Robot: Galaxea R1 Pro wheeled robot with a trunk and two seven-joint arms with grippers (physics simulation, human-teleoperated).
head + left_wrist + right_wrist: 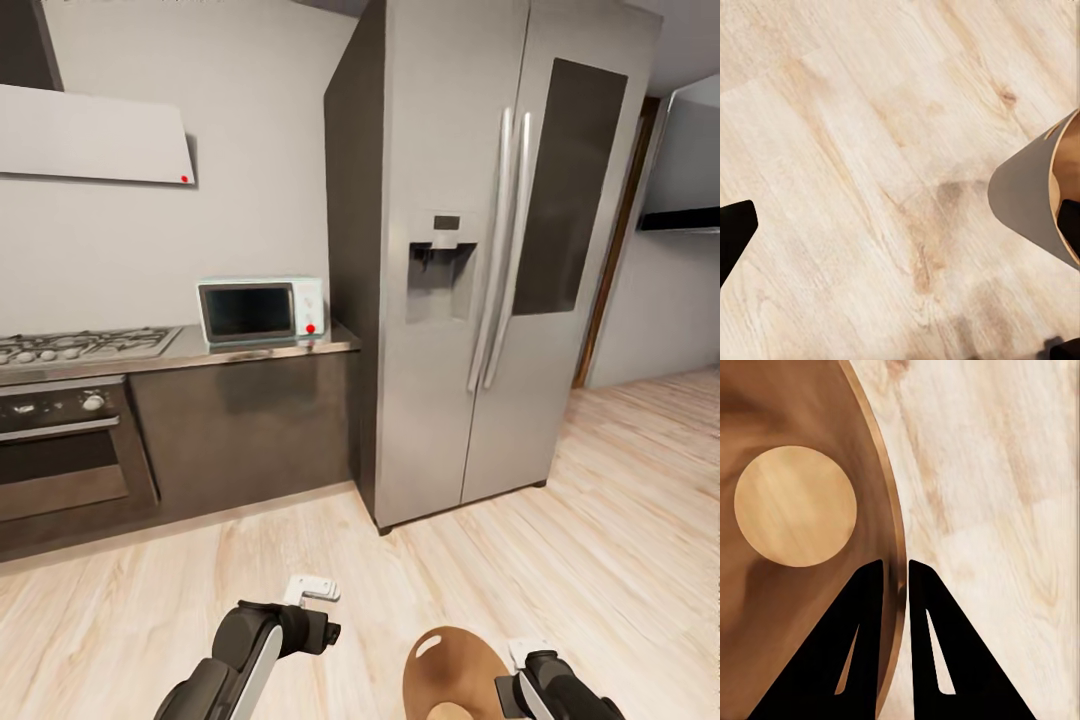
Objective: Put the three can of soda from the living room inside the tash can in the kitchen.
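Note:
I am in the kitchen. The tash can (452,668), tan-brown inside, hangs low at the front right of the head view. My right gripper (895,566) is shut on its rim (886,502), one finger inside and one outside; the same gripper (512,690) sits at the bin's right side. The bin's round pale floor (795,506) is bare. My left gripper (900,236) is open over the wood floor, nothing between its fingers, with the bin's grey wall (1024,199) beside it. The left gripper (312,590) is left of the bin. The cans of soda are out of view.
A tall steel fridge (480,250) stands ahead. Left of it runs a dark counter (240,420) carrying a pale microwave (262,310), then a gas hob (80,345) over an oven (65,440). Light wood floor (600,520) stretches right toward a doorway (610,250).

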